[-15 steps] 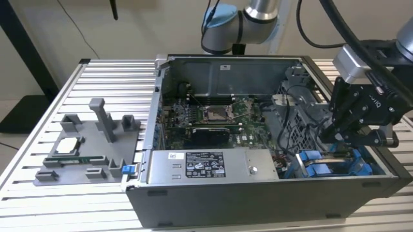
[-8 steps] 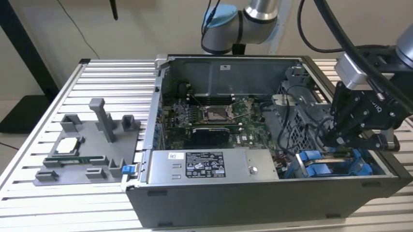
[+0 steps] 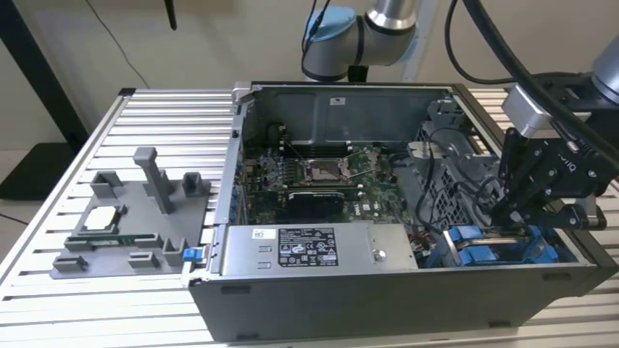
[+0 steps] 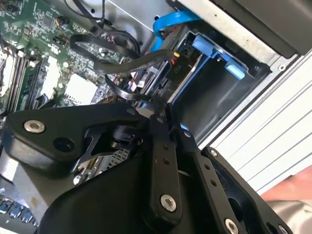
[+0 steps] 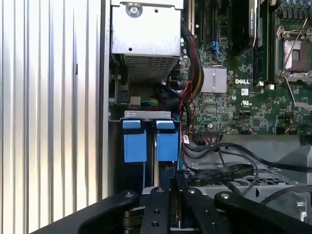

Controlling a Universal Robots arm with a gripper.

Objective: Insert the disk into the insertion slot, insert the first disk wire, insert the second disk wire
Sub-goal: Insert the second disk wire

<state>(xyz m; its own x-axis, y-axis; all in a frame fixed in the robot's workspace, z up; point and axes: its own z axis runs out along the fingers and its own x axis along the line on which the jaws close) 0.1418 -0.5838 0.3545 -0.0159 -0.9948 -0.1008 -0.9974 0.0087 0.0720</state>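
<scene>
The open computer case [image 3: 387,297] lies on a slatted table. At its front corner on the exterior view's right, the disk's bright blue carrier [image 3: 493,250] sits down in the grey insertion slot [image 5: 146,114]. Two blue tabs [image 5: 146,144] show side by side, and the silver body is hidden. My black gripper [image 3: 511,216] hangs straight over that slot. In both wrist views its fingers [image 5: 156,200] are pressed together, apparently on the end of a black flat disk wire [image 5: 219,171] that loops to the gripper's tip [image 4: 161,109]. A blue cable [image 4: 170,22] and a black plug [image 4: 178,56] lie at the slot's edge.
The grey power-supply box [image 3: 304,250] with a white sticker fills the case front beside the slot. The green motherboard [image 3: 320,174] lies behind it, with bundled wires [image 5: 187,87] between. A grey fixture [image 3: 135,217] holding small parts stands on the table [image 3: 145,116] at the exterior view's left.
</scene>
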